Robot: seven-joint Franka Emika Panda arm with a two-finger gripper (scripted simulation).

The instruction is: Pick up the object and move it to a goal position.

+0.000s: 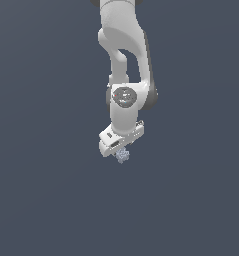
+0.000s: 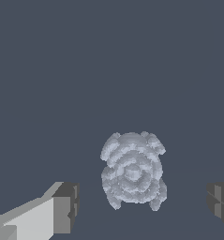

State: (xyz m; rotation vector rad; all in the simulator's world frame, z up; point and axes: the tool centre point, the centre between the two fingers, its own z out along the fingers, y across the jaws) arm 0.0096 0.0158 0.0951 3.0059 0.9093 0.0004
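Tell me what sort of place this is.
Likely a bare simulated test scene, not a real room: a flat, featureless dark slate backdrop, a white robot arm rendered smoothly, and one blocky pale grey-blue lump between the open gripper fingers.

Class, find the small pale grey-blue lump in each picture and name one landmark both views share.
Exterior view: the lump sits just below the white arm's gripper, near the picture's middle.
Wrist view: the lump fills the lower middle, between the two fingers, apart from both.
Shared landmark: the gripper itself.
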